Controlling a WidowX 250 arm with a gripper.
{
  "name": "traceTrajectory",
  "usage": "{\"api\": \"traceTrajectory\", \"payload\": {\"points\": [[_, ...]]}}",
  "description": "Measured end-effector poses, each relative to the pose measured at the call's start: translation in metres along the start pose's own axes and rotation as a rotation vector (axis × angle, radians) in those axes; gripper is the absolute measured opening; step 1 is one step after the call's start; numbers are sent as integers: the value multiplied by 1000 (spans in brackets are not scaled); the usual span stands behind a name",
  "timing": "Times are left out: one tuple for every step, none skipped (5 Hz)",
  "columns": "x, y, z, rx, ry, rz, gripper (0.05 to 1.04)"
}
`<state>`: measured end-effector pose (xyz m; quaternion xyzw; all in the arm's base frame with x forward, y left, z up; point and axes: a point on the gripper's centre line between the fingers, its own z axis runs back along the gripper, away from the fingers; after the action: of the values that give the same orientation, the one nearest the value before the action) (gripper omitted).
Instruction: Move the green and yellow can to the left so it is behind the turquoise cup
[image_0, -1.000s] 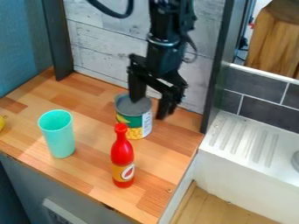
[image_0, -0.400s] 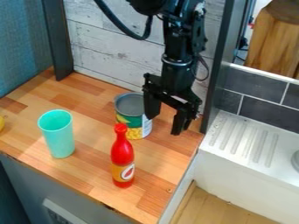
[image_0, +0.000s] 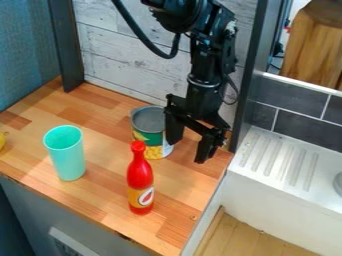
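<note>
Counter (image_0: 100, 197): wood, blocks of pale and reddish-brown in a patchwork, smooth, slight sheen. Standing on it: one can, one cup, one bottle. One yellow thing (image_0: 2, 141) lay at the far left, cut off by the view's edge, too little showing to name.

Gripper (image_0: 187, 151): one, black, two-fingered, angular. It hung near the counter's back right corner, pointing down. Open, fingers spread with a clear gap. One finger overlapped the can's right side in the view; could not tell whether they touched.

Can (image_0: 149, 136): one, upright, near the back edge, right of its midpoint. Short cylinder, grey round top with a raised rim, green label with yellow kernels and a white panel.

Cup (image_0: 65, 156): one, turquoise, smooth, upright, close to the front edge in the left half. Tall, round-mouthed, tapering slightly to the base.

Bottle (image_0: 140, 175): one, glossy red, upright, in front of the can and apart from it, toward the front right corner. Slim neck, rounded cap, orange-and-white label low down.

Around the counter: two dark, flat-sided posts (image_0: 65, 47), one by each back corner; whitewashed planks (image_0: 127, 55), grained, between them. Beyond the right edge, one white sink (image_0: 267, 192) with a ridged top, dark tiles (image_0: 304, 127) behind it, pale grout.
</note>
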<state>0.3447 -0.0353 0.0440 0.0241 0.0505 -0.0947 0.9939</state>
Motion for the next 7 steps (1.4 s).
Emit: {"api": "traceTrajectory", "payload": {"points": [[1, 2, -8, 8, 13, -1, 1000], [0, 17, -7, 23, 17, 36, 1000], [-7, 54, -9, 29, 22, 137, 1000], [-13, 93, -1, 41, 27, 217, 1000], [-25, 132, 5, 68, 37, 280, 1000], [-30, 158, 12, 74, 31, 324, 1000], [-38, 168, 7, 64, 55, 356, 1000]]}}
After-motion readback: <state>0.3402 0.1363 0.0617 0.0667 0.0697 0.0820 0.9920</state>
